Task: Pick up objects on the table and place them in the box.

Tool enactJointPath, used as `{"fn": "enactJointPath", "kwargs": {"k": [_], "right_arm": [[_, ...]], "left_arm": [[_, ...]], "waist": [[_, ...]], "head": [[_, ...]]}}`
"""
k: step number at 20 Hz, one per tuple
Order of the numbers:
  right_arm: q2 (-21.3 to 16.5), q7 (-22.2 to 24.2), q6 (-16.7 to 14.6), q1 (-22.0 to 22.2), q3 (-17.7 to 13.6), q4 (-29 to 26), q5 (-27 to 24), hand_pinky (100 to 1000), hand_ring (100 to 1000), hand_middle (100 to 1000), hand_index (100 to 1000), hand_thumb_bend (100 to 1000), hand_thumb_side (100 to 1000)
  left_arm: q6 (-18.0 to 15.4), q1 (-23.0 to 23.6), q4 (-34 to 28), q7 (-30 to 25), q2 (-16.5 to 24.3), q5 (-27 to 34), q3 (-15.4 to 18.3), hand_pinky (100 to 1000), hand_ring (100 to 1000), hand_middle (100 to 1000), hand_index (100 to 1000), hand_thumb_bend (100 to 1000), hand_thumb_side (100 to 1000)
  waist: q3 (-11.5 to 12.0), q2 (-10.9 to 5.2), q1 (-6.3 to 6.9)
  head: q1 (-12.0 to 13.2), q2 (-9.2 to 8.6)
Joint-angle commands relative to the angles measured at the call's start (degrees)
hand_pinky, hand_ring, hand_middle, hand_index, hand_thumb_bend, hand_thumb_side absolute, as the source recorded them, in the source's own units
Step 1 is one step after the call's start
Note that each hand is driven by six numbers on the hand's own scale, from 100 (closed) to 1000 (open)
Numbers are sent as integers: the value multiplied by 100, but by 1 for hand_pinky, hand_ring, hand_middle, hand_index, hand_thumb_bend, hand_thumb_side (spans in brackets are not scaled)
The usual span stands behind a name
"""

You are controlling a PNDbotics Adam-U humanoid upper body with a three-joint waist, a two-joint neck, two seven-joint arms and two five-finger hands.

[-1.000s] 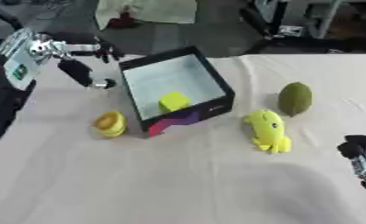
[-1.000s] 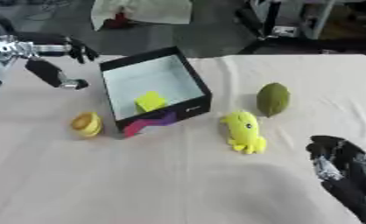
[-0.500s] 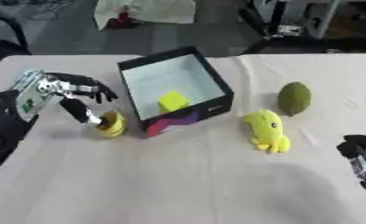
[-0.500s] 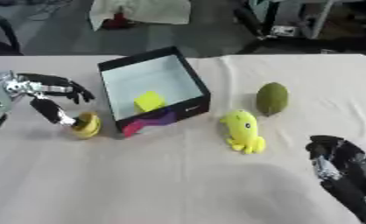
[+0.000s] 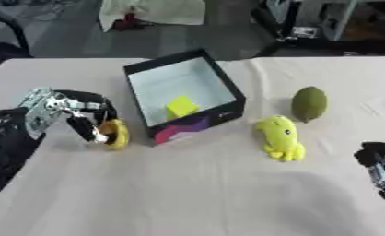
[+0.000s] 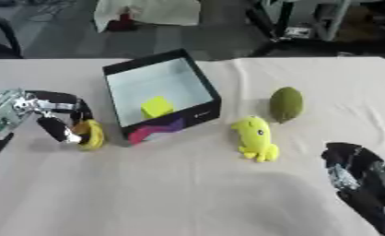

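A black box [image 5: 218,117] with a pale inside and a pink and purple patch on its front wall stands at the table's middle. A yellow block [image 5: 179,106] lies in it. Just left of the box, a small yellow-orange object [image 5: 116,133] rests on the cloth. My left hand [image 5: 65,109] has its fingers arched over that object and its thumb against the left side. A yellow plush toy [image 5: 279,137] lies right of the box, and a green oval fruit [image 5: 309,103] lies beyond it. My right hand [image 6: 355,177] rests open at the lower right corner.
A light cloth covers the table [image 5: 188,193], with bare room along the front. Beyond the far edge are a dark floor, a white sheet [image 5: 151,10] and metal frames.
My left hand came down from beside the box's far left corner to the yellow-orange object and has curled round it. The right hand has not moved.
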Motion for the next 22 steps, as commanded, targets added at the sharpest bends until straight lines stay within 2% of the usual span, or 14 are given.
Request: {"fn": "enactJointPath", "kwargs": {"k": [1,7,11,16,17,20,21,22], "right_arm": [[-72,-4,11,-20,-12,-53,32,753,706,601,716,100,430],[-70,-11,13,7,-17,-48,36,753,707,603,716,100,430],[-62,-9,14,18,-13,-42,33,753,707,604,716,100,431],[-44,4,17,8,2,-31,19,753,707,605,716,100,434],[-39,8,19,3,5,-26,18,753,707,605,716,100,436],[-23,14,16,-20,12,-19,3,753,707,606,716,100,435],[-18,16,15,-26,13,-19,-4,753,707,606,716,100,435],[-13,17,15,-32,15,-18,-10,753,707,607,716,100,436]], "left_arm": [[-1221,-119,-207,-1310,295,123,93,566,400,381,514,151,332],[-617,-608,-1071,-1310,519,501,599,573,399,378,518,113,238],[-209,-1095,-1297,-995,281,176,906,590,413,394,534,113,161],[143,-1579,-749,189,-473,-1165,1011,617,463,439,576,107,202],[195,-1626,-592,452,-641,-1478,1038,634,477,455,595,114,228],[415,-1680,-118,1214,-1102,-2358,1183,701,546,523,669,107,396],[499,-1676,41,1420,-1228,-2608,1240,704,551,528,674,109,405],[574,-1663,185,1602,-1340,-2803,1297,727,593,571,712,122,442]], "waist": [[-3,-82,-15],[18,-100,-17],[24,-116,-28],[-18,-123,-43],[-30,-120,-47],[-75,-108,-68],[-89,-104,-74],[-102,-98,-80]], "head": [[-6,-11],[-5,-11],[4,-11],[54,-11],[58,-11],[82,-11],[94,-11],[105,-11]]}}
